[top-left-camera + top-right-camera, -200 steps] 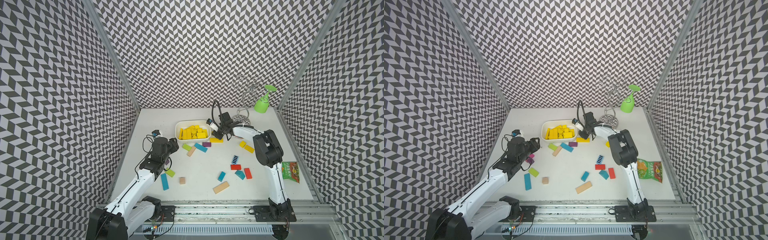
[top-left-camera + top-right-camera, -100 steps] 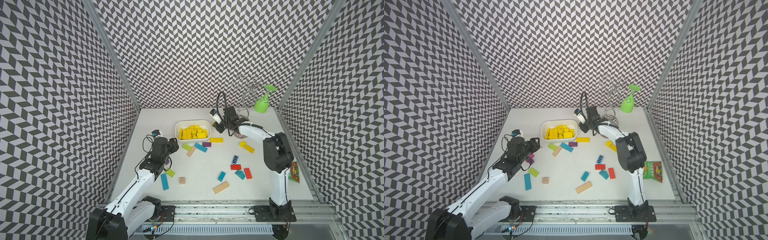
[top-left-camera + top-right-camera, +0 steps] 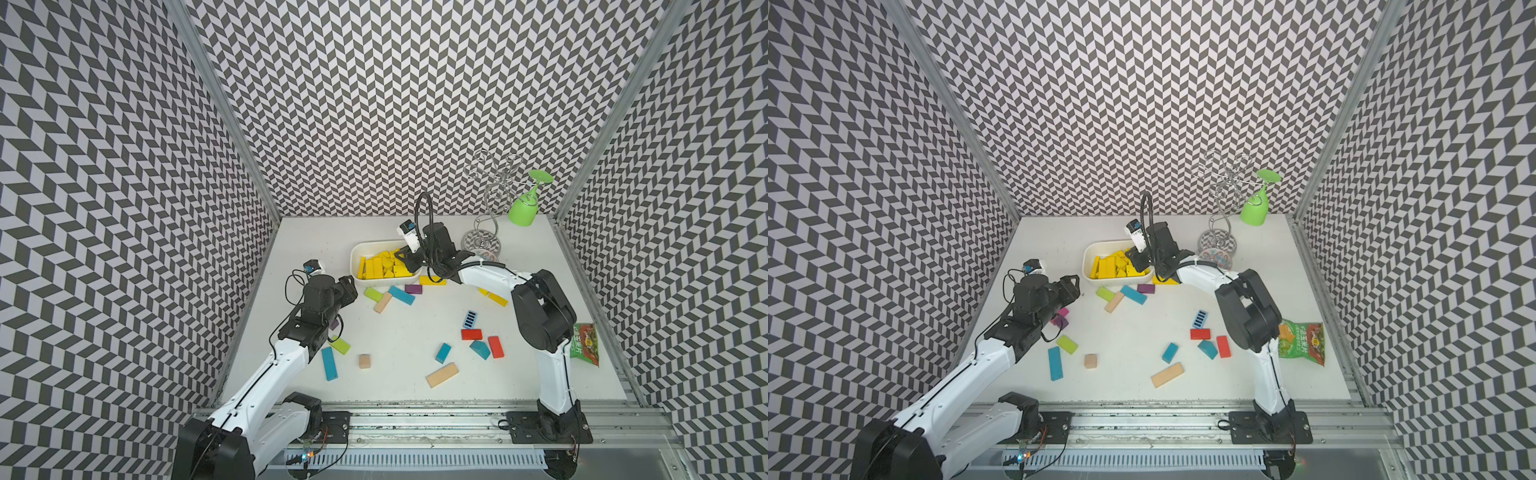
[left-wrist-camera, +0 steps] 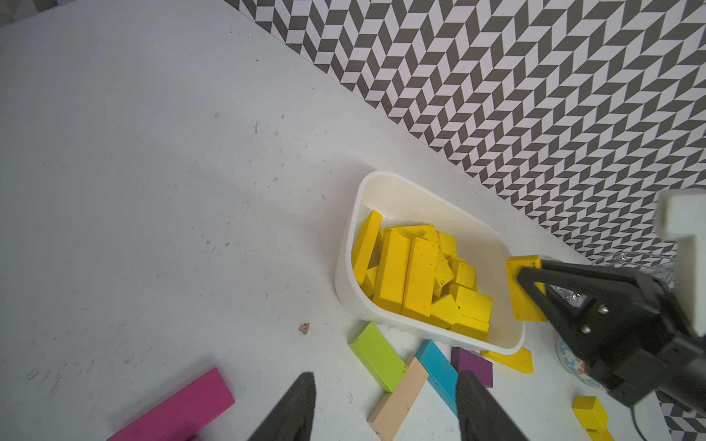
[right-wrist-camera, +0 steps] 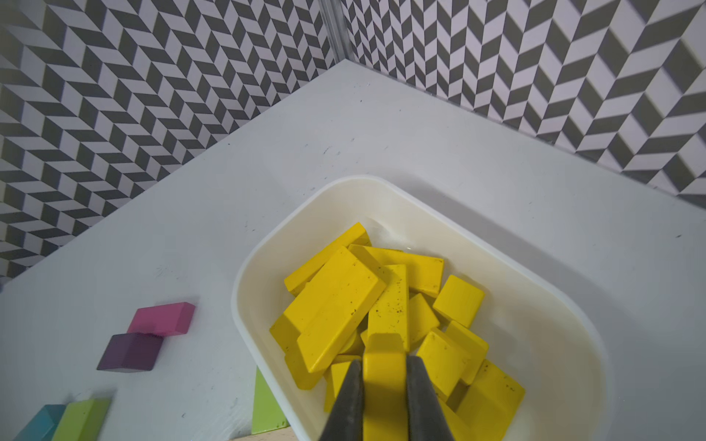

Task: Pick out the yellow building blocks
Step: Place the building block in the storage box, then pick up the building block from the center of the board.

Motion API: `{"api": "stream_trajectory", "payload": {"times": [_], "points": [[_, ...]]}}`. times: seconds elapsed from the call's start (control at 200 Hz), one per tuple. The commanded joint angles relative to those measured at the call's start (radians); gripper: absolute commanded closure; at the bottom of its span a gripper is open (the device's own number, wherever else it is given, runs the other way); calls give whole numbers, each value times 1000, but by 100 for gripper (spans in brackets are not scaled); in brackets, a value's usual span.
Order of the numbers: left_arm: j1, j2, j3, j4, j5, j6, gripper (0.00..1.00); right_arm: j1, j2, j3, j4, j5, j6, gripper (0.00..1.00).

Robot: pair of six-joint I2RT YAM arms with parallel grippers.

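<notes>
Yellow blocks (image 3: 380,268) are heaped in the white bin (image 3: 355,253) near the back of the table (image 3: 399,332), bars and bricks lying across one another. That's plain in both top views and sharper from the right wrist, where the yellow blocks (image 5: 336,301) fill one end of the bin (image 5: 244,290). Over that heap the right gripper (image 5: 384,364) is clamped on one more, the held block (image 5: 384,393), jaws pressed on two opposite faces. From the left wrist the held block (image 4: 525,290) stands upright at the end of the bin (image 4: 357,214), about level with the rim; whether it touches the heap I cannot tell. Outside, a yellow bar (image 3: 432,280) lies flat just beside the bin's front corner, under the right arm. A yellow pair (image 3: 497,299), a small cube and a short bar, sits further toward the right side. The left gripper (image 3: 351,289) hovers well above the table, left of the bin, jaws about half apart with nothing between them. Its fingers (image 4: 301,404) frame a cluster in front of the bin: lime block (image 3: 372,294), wood block (image 3: 382,302), blue block (image 3: 401,295), purple block (image 3: 413,289). A pink block (image 4: 179,404) lies close by the left gripper. Farther out are red blocks (image 3: 471,334), a snack bag (image 3: 585,345) at the right edge, and a wire rack (image 3: 492,195) at the back with a green glass (image 3: 524,208) hanging upside down.
</notes>
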Motion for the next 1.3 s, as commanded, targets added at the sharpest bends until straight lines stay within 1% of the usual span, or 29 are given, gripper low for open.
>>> {"api": "stream_trajectory", "payload": {"times": [0.0,0.115,0.21,0.245,0.31,0.356,0.456,0.536,0.636,0.731,0.856,0.971,1.122,1.137,1.292], "points": [[6,-15,-4,18,55,32,38,-3,52,54,62,-23,83,100],[7,-3,-2,23,80,32,38,1,97,85,58,-39,110,99],[6,0,6,23,90,36,38,2,118,92,67,-41,127,95],[6,-1,6,24,92,41,38,4,126,97,65,-36,129,90],[7,-7,-3,37,102,42,38,5,134,104,52,-16,128,77],[7,-6,-13,61,121,42,38,6,136,105,45,-1,128,71],[7,14,-8,102,175,58,38,7,135,118,12,22,116,63],[7,32,15,109,189,67,39,8,119,115,1,40,100,57],[6,43,36,139,202,100,39,8,74,84,19,46,99,53],[6,63,58,151,216,140,40,8,14,43,31,46,101,52],[2,80,56,209,290,180,40,8,-85,-15,-2,43,104,52],[-13,80,36,278,345,211,40,8,-217,-161,39,61,115,52],[-51,84,35,322,369,268,41,8,-377,-335,25,104,108,53],[-56,84,35,325,371,296,41,8,-393,-349,20,110,107,53],[-124,108,63,354,372,426,41,5,-563,-502,-37,180,98,53]]}}
